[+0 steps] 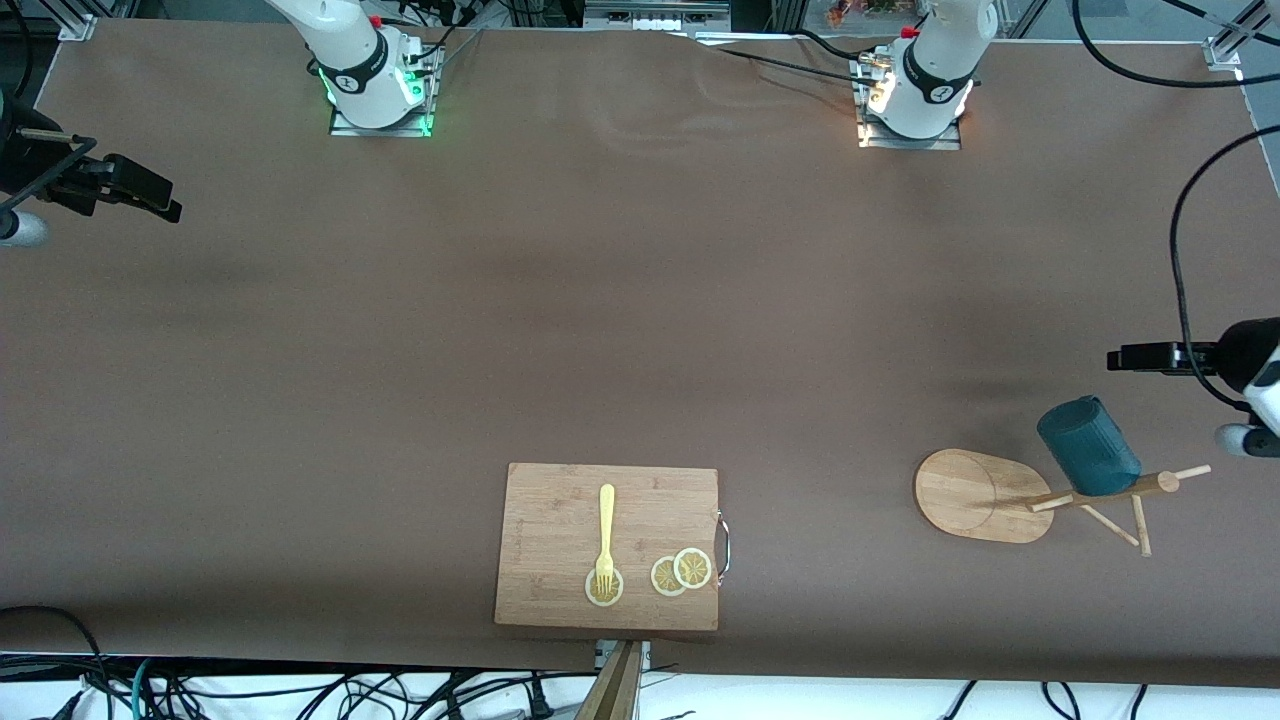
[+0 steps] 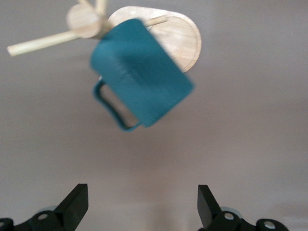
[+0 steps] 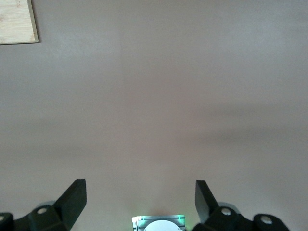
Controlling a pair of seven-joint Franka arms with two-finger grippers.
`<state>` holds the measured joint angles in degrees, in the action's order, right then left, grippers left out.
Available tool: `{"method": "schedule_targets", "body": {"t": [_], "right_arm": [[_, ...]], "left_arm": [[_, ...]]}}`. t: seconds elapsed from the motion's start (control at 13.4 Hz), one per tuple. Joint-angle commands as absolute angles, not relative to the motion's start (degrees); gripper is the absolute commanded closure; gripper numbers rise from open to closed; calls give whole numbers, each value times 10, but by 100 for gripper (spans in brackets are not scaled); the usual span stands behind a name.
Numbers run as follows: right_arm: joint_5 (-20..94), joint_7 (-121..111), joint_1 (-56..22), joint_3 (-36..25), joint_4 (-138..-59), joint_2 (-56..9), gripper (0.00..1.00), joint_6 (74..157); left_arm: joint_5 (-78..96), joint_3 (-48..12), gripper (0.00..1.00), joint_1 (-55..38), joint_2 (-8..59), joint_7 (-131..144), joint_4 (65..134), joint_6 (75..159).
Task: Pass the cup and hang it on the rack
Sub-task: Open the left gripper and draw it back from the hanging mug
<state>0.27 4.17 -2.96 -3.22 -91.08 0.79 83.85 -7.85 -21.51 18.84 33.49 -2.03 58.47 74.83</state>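
In the front view the cup (image 1: 1088,445) already hangs on a peg of the rack (image 1: 985,495), which stands toward the left arm's end of the bench (image 1: 600,300); the left gripper (image 1: 1150,357) is over the bench edge beside the rack, clear of the cup, and the right gripper (image 1: 140,195) waits at the right arm's end. A cutting board (image 1: 608,545) carrying a fork (image 1: 605,535) and lemon slices (image 1: 680,572) sits near the front camera, well apart from both. In the left wrist view the left gripper (image 2: 142,204) has its fingers (image 2: 77,202) spread wide and empty, with the cup (image 2: 142,79) hanging ahead of the fingers, handle (image 2: 109,108) toward them. The step in hand looks like backing away: best done straight back, fingers kept spread, so nothing nudges the cup off its peg. In the right wrist view the right gripper (image 3: 140,202) shows its fingers (image 3: 74,199) apart, holding nothing, only bare bench ahead.
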Motion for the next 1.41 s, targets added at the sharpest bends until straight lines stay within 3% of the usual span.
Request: {"method": "schedule_targets", "body": {"t": [0.0, 0.45, 0.52, 0.89, 1.04, 1.34], "right_arm": [[4, 38, -25, -30, -896, 4, 0, 826], [4, 38, -25, -30, -896, 3, 0, 826], [4, 38, -25, -30, -896, 3, 0, 826], [4, 38, -25, -30, -896, 3, 0, 825], [4, 38, -25, -30, -896, 3, 0, 825], [4, 38, -25, -30, -896, 3, 0, 826]], "left_arm": [[-101, -205, 0, 146, 291, 5, 623, 753], [-91, -215, 0, 118, 100, 14, 928, 980], [-84, -217, 0, 122, 83, 16, 950, 997], [-70, -209, 0, 97, 72, 18, 896, 940], [-58, -89, 0, -3, 63, 21, 892, 942], [-33, -52, 0, -33, 19, 24, 922, 947]]}}
